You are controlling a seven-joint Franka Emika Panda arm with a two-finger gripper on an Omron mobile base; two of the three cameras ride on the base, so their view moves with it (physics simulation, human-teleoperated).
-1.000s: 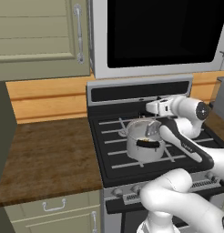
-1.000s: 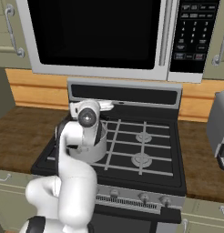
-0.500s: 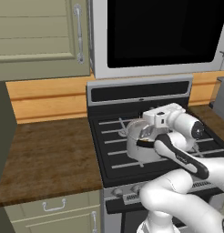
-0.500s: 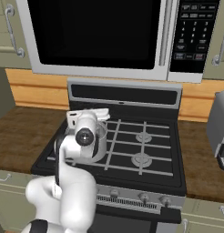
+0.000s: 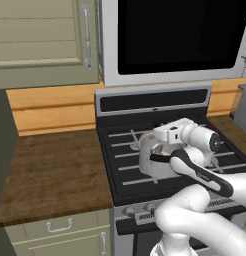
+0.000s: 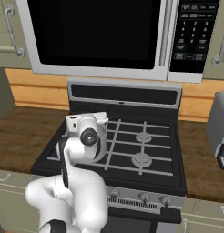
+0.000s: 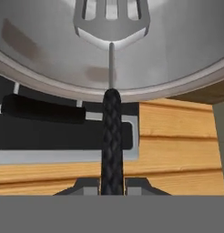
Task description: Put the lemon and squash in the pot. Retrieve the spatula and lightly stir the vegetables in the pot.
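My claw (image 7: 112,184) is clamped narrow on the spatula (image 7: 111,27), gripping the dark braided handle low down. The slotted grey head reaches over the rim and into the pot (image 5: 154,156).

The pot sits on the near left burner of the stove (image 6: 145,168), wood counter (image 5: 50,172) to its left, microwave (image 6: 100,36) above. My hand (image 5: 177,135) hangs right over the pot's mouth in the left base view; in the right base view my wrist covers most of the pot.

Progress, as I judge it: spatula retrieved and already down in the pot, so this is the stirring stage. No yellow pieces visible on the counter or stove top; I can see a small yellow bit inside the pot, beside the spatula's handle. Left to do: light stirring strokes.
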